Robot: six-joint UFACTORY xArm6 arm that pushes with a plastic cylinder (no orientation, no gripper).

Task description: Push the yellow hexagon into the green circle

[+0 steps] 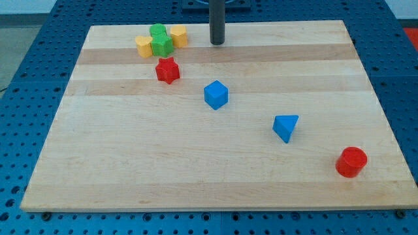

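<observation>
My tip (pixel 217 42) near board's (pixel 196 170) top edge, just right of yellow hexagon (pixel 179 35); hexagon touches green circle (pixel 157 31). Wood grain bare centre-left. No fingers: plain rod.

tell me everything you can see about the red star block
The red star is a small, chunky, matte star-shaped block, plastic-looking, lying flat on the wooden board near the view's top left. It sits alone, touching nothing, just below the yellow-and-green cluster, with the blue cube to its lower right. My tip is well off, upper right.

A cluster of blocks (pixel 160 40) sits at the table's (pixel 196 163) upper left; the tool's tip (pixel 217 42) stands just right of it, apart.
</observation>
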